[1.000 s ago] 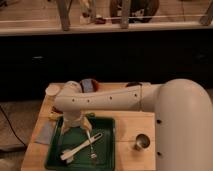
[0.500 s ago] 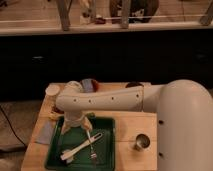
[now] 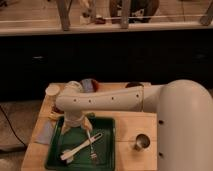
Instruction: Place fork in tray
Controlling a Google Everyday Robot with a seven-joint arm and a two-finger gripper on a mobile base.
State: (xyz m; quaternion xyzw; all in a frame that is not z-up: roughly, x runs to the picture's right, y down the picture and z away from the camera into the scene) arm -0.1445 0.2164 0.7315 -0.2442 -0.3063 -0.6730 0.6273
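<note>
The dark green tray (image 3: pixel 107 150) sits at the front left of the wooden table. Inside it lies the slim grey fork (image 3: pixel 91 146), running front to back, its head toward the front edge. A broader white plastic utensil (image 3: pixel 79 147) lies diagonally beside it, crossing close to the fork's handle. My gripper (image 3: pixel 76 126) hangs at the end of the white arm over the tray's back left corner, pointing down. It is open, holds nothing, and stands just left of the fork's handle end.
A small metal cup (image 3: pixel 140 142) stands on the table right of the tray. A white cup (image 3: pixel 52 90) and some bowls (image 3: pixel 90 84) sit at the back left. A grey-blue cloth (image 3: pixel 45 132) lies left of the tray. The robot's white body (image 3: pixel 185 130) fills the right side.
The gripper has stayed still above the tray's back edge. The fork and the white utensil lie where they were.
</note>
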